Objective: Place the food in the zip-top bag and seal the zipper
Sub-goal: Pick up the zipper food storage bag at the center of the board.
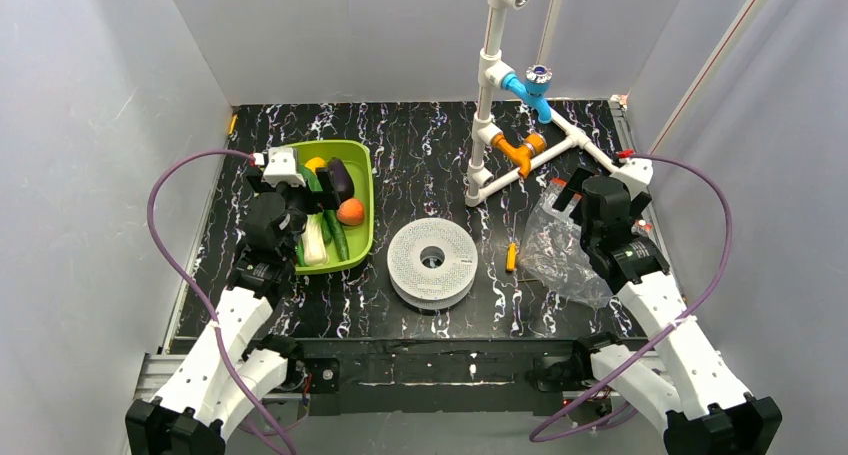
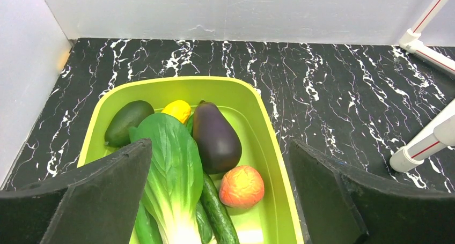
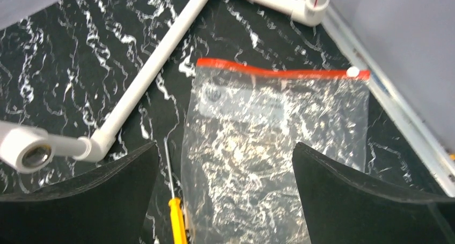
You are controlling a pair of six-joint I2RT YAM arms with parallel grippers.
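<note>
Over food (image 2: 214, 137) and bag (image 3: 273, 126) at opposite worktop (image 1: 420, 165) edges, my left end effector (image 2: 220, 169) and right end effector (image 3: 225, 169) gape empty, ready.

The table (image 1: 420, 155) has a black top veined with white, closed in by pale walls on 3 sides. At the left stands a lime-green bin (image 1: 366, 175), its long sides running near to far. Near the middle lies 1 white perforated disc (image 1: 455, 265) with a round hole at its centre. To its right a small yellow-orange stick (image 1: 511, 256) lies just beside the left edge of the clear zip-top bag (image 1: 560, 255). The bag lies flat, its orange-red zipper (image 3: 279, 71) toward the far side. A white pipe frame (image 1: 510, 177) rests on the far right part, beside the bag.
</note>
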